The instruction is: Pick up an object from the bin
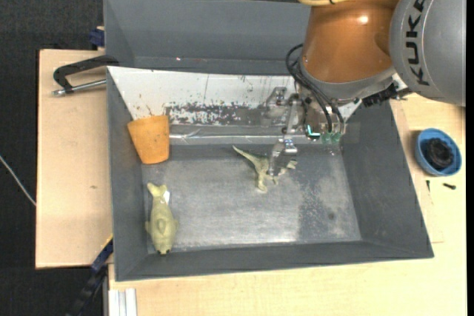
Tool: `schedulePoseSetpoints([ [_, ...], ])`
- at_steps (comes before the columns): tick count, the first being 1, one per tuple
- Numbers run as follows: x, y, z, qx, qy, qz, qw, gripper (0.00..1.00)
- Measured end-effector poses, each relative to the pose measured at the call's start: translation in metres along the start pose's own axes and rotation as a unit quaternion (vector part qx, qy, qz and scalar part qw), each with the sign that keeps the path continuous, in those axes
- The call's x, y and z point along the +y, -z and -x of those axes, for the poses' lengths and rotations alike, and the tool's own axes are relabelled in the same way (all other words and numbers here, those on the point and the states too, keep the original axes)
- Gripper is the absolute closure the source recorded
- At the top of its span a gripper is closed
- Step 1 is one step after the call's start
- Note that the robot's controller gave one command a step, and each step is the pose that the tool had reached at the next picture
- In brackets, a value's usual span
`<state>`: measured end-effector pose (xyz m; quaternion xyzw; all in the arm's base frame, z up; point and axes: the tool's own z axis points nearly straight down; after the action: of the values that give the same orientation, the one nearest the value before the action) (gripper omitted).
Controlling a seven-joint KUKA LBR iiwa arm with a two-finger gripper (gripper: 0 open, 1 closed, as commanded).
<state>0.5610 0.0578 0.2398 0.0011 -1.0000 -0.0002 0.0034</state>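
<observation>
Olive toy dinosaur (260,169) is lying mid bin (222,229), long axis running diagonal, tail pointing up-left. Gripper (284,158) is hanging just beside its right end; jaw opening: can't tell.

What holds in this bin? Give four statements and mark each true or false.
1. The cup stands by the left wall of the bin. True.
2. The dinosaur lies in the lower left corner. False: it lies near the middle, close by the gripper.
3. The yellow toy lies at lower left. True.
4. The cup rests on the yellow toy. False: they lie apart.
</observation>
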Motion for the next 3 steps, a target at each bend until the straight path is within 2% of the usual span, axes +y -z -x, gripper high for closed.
schedulePoseSetpoints([
  [1,-0.007,-0.104,0.029,-0.0006,-0.126,0.000,0.9920,0.00],
  [2,-0.019,-0.168,0.028,-0.0056,-0.166,0.002,0.9862,0.00],
  [3,-0.019,-0.165,0.029,-0.0075,-0.165,0.002,0.9863,1.00],
])
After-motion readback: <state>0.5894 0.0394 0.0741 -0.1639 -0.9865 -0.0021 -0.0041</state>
